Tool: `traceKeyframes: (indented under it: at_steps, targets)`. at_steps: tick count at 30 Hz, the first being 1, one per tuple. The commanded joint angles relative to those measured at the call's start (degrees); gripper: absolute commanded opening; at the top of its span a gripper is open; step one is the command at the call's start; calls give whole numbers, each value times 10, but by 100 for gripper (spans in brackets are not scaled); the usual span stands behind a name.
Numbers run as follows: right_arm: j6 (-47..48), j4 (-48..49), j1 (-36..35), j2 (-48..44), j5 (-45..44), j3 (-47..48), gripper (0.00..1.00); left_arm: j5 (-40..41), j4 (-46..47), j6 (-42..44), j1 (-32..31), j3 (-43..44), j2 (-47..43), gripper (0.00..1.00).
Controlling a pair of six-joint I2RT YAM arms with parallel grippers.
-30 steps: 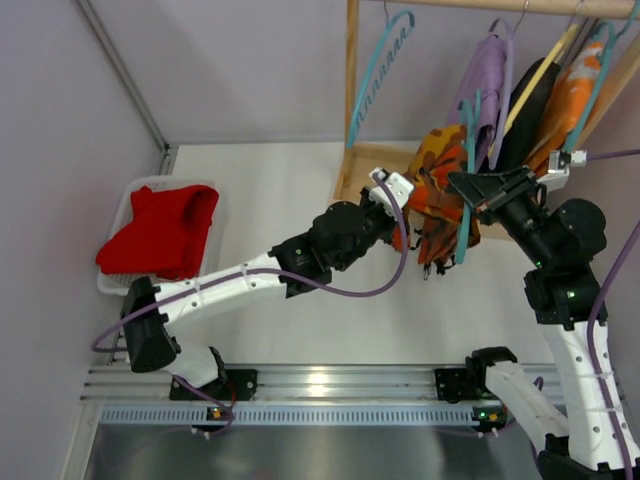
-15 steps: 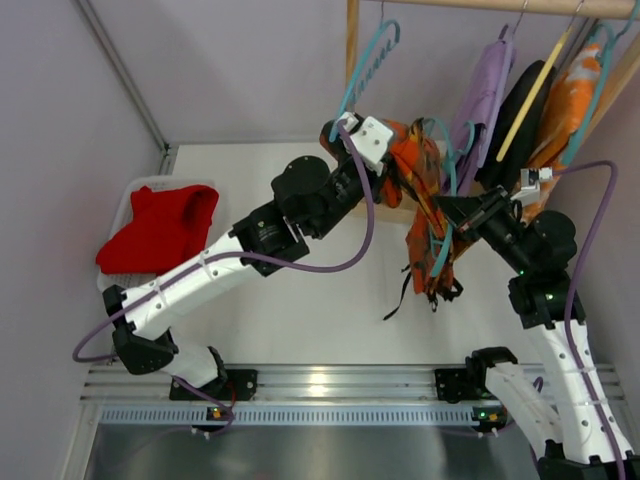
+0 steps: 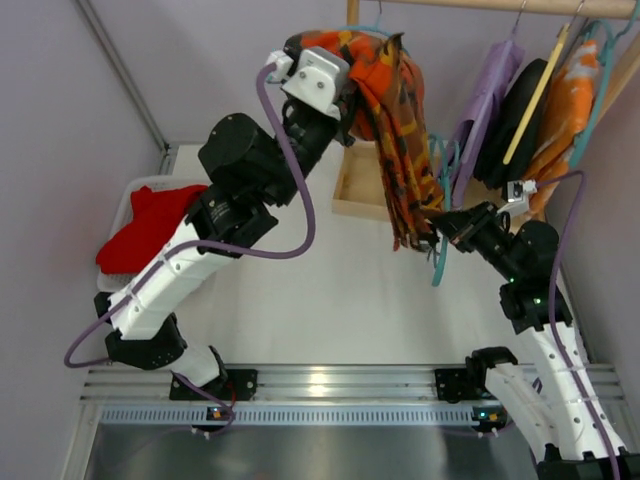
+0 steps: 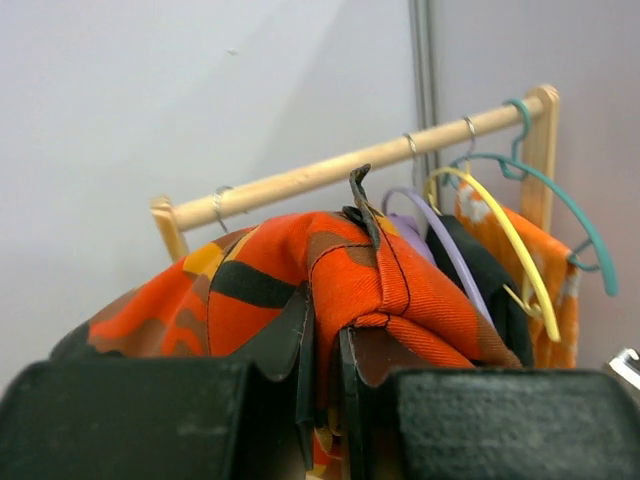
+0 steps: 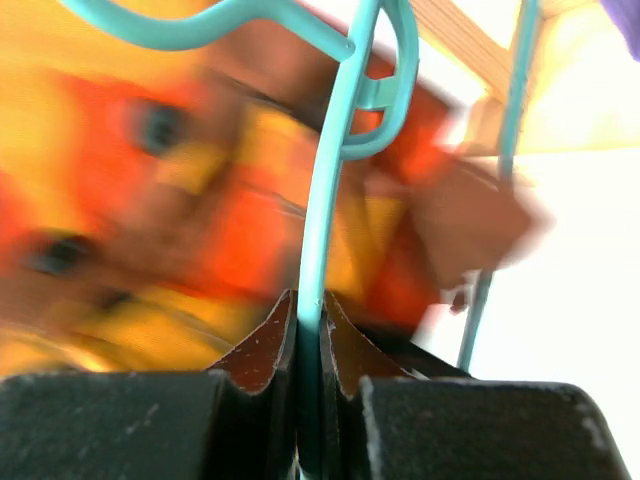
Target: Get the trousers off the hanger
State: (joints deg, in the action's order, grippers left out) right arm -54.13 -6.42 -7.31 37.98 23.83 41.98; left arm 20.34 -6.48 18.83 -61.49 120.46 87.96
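- The left tool [image 3: 352, 98] [image 4: 325, 345] was shut on a fold of the trousers [image 3: 400, 130] [image 4: 300, 265]. It was held high beside the rail [image 3: 480, 5] [image 4: 330, 172], probably to give the cloth height to slide free.
- From that grip the trousers hung as one long strip, down and rightward to the hanger [image 3: 439, 262] [image 5: 322, 190].
- The right tool [image 3: 440, 222] [image 5: 308, 322] was clamped on the hanger's thin teal bar, low and out from the rail. This likely anchored it so that a pull would move the cloth and not the plastic.
- The trousers' lower end sat at the right tool. The right wrist view showed them blurred just behind the bar, and I could not tell whether any cloth was looped over the hanger.
- Edges to mind: the upright post [image 3: 352, 12] was just behind the left tool. The purple garment [image 3: 490, 100] hung just right of the strip.
- The open room lay leftward and toward the near side, over the bench [image 3: 300, 300].
- The basket [image 3: 118, 212] with the red cloth [image 3: 160, 235] sat well apart at the left edge.
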Motion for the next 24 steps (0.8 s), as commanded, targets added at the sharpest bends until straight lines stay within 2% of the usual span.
traceKeyframes:
  at_steps: [1, 6, 12, 13, 19, 24]
  targets:
    - [53, -37, 5, 2, -19, -24, 0, 4, 212, 19, 35, 86, -39, 0]
    - [61, -44, 6, 2, -13, -30, 0, 15, 209, -20, 112, 96, -65, 0]
    - [72, -44, 5, 7, -10, -30, 0, 17, 171, -97, 261, 78, -128, 0]
    - [74, -45, 5, 6, -10, -30, 0, 22, 170, -104, 301, 65, -140, 0]
    - [93, -49, 6, 10, 2, -16, 0, 53, 160, -90, 452, -85, -272, 0]
    - [94, -52, 6, 14, 11, -11, 0, 113, 168, -13, 561, -230, -370, 0]
